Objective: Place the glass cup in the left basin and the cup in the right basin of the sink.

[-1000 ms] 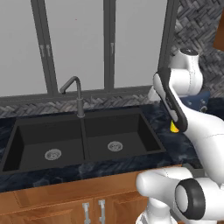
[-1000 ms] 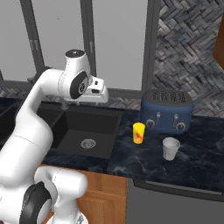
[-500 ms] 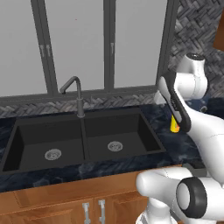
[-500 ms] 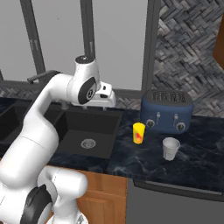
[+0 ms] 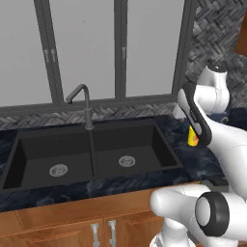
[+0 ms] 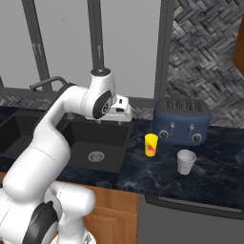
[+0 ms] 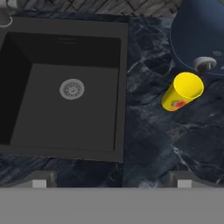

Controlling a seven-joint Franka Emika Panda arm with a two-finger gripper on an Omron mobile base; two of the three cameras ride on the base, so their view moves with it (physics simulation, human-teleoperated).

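Dark marbled countertop (image 6: 209,176) ran along under the tall windows, with a herringbone tile wall off to the right. Leftmost was the sink (image 5: 91,154), matte black, with the left basin (image 5: 53,161) and the right basin (image 5: 130,152) each showing a round silver drain, and the grey gooseneck tap (image 5: 82,103) rising behind the divider. Both basins had nothing in them.

Moving right, the gripper (image 6: 125,113) hung above the counter's edge by the right basin, jaws spread as wide as they go and holding nothing. In the hand view its finger tips (image 7: 41,180) sat far apart at the bottom.

Next came the cup (image 6: 151,144), bright yellow with the red mark, standing upright on the counter just in front of the blue toaster (image 6: 182,120). Right of it, a bit nearer the front edge, was the glass cup (image 6: 186,161), also upright, apart from the yellow one.
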